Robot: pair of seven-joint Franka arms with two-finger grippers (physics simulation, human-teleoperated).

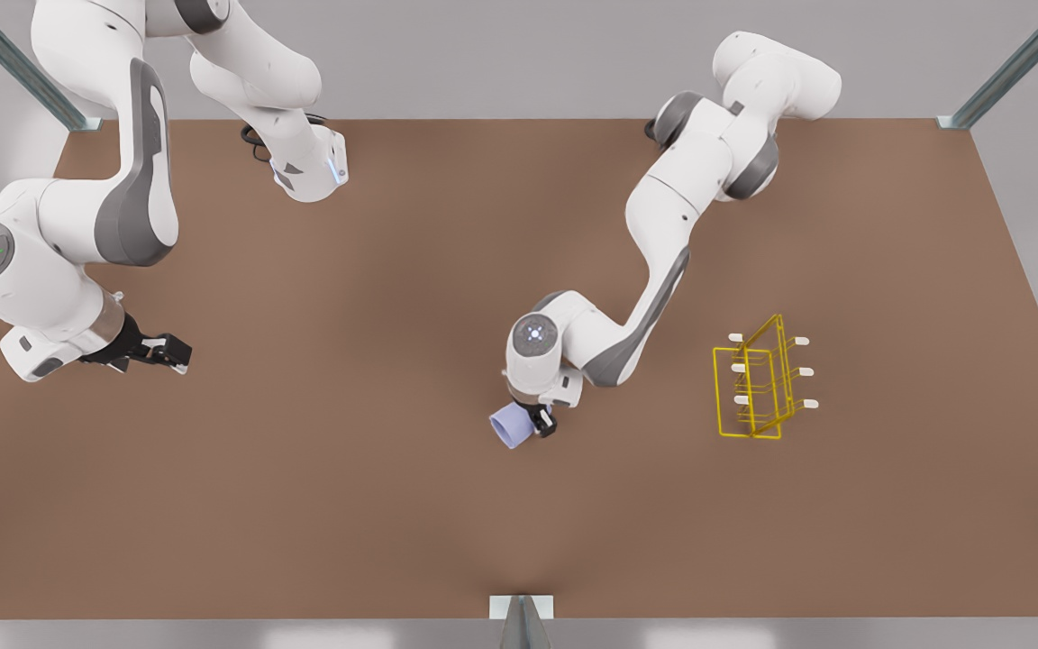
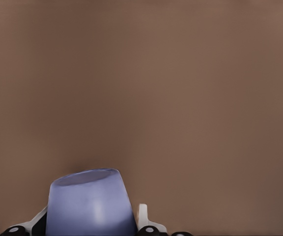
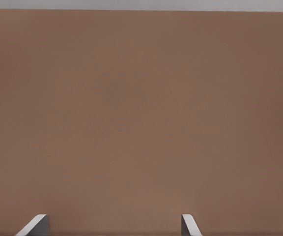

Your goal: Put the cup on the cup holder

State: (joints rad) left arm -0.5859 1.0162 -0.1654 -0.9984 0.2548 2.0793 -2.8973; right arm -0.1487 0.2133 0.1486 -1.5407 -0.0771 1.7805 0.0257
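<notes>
Holding the cup [image 1: 510, 427] is the left gripper [image 1: 539, 421], the one on the arm that reaches in toward the middle of the brown table [image 1: 393, 505]. Its fingers are clamped on the cup's sides, and the left wrist view has the cup [image 2: 90, 201] wedged right between the fingers [image 2: 142, 217], tilted a bit, with the closed base facing away from the camera. From the front view the cup lies sideways in the grip with its open mouth pointing toward the front view's left and down.

The cup holder [image 1: 758, 383] is the yellow wire rack standing on the table well apart from the cup, off to the front view's right, white-capped prongs sticking out both sides.

The right gripper [image 1: 159, 351] is way over on the front view's left, just waiting, nothing in it and fingers [image 3: 38, 225] spread apart over bare table.

No readable writing, labels or brand marks that I can make out on anything.
</notes>
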